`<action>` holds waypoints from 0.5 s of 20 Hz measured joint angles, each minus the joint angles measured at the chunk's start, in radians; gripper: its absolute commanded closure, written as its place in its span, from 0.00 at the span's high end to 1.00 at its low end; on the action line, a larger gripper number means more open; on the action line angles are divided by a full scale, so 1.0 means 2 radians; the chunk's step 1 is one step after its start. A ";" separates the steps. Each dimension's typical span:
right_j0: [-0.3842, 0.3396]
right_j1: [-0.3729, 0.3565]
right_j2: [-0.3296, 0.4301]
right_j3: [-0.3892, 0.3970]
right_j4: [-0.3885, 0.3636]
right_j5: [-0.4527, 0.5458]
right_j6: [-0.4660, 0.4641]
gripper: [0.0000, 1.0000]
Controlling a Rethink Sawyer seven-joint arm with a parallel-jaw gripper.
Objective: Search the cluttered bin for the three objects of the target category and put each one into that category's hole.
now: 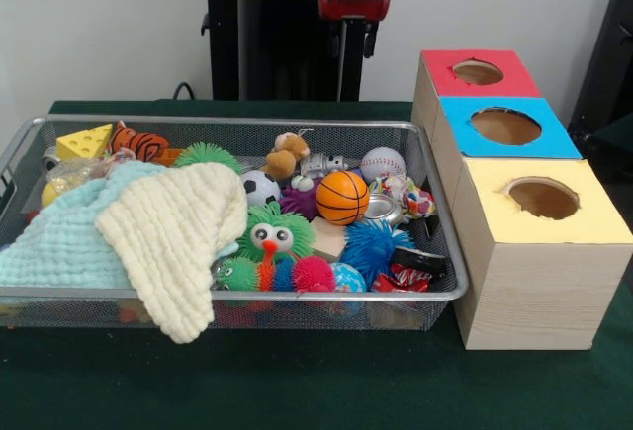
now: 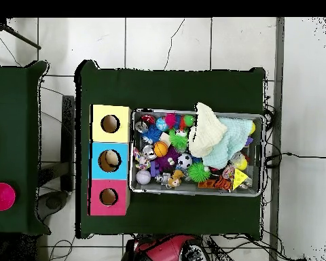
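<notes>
The wire-mesh bin [image 1: 247, 122] stands on the green table, full of toys; it also shows in the overhead view [image 2: 193, 192]. A brown monkey plush [image 1: 287, 154] lies at the bin's back middle, and shows from above [image 2: 174, 179]. An orange black-striped plush [image 1: 139, 142] lies at the back left. Any third plush is hidden. The red-topped hole [image 1: 478, 72] is the farthest of three box holes, nearest the robot in the overhead view [image 2: 109, 197]. The arm's end [image 1: 354, 15] hangs at the top by the pedestal, well behind the bin and away from all toys.
A pale blue cloth [image 1: 59, 242] and a cream cloth [image 1: 173, 232] cover the bin's left half. A toy basketball [image 1: 342, 198], baseball [image 1: 383, 164], soccer ball [image 1: 260, 188], cheese wedge [image 1: 85, 141] and spiky balls fill the rest. Blue-topped [image 1: 505, 126] and yellow-topped [image 1: 542, 198] holes sit nearer.
</notes>
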 measured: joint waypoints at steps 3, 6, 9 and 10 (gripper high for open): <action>0.000 0.000 0.000 0.000 0.000 0.007 0.000 1.00; -0.001 0.000 0.001 0.000 0.000 0.010 0.000 1.00; -0.002 0.000 0.001 0.000 0.000 0.011 0.000 1.00; -0.002 0.000 0.001 0.000 0.000 0.011 0.000 1.00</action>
